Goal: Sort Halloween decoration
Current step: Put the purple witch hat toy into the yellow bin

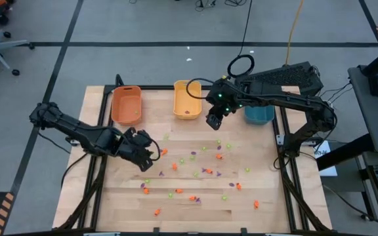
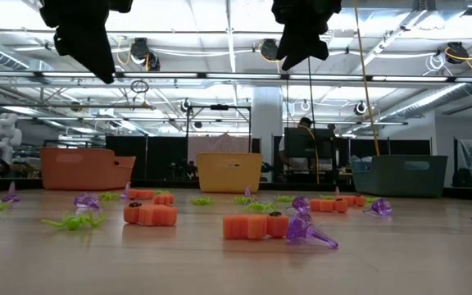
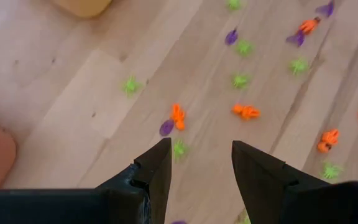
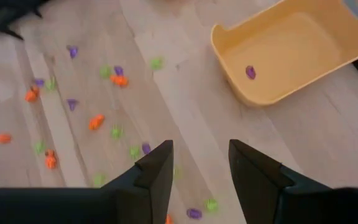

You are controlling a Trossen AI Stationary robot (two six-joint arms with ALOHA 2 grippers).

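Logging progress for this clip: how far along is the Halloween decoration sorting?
Barely started. Done: one purple trinket lies in the yellow bin. In hand: nothing; the left gripper and right gripper both hang over the table with jaws open and empty. Left: dozens of orange, green and purple trinkets scattered on the wood.

- My two arms are dark, jointed, nearly black all over.
- My left gripper (image 3: 201, 163) has two matte black wedge-shaped fingers.
- My right gripper (image 4: 201, 163) looks the same.
- Small green lights glow on my right wrist.
- Black cables trail from my right arm.
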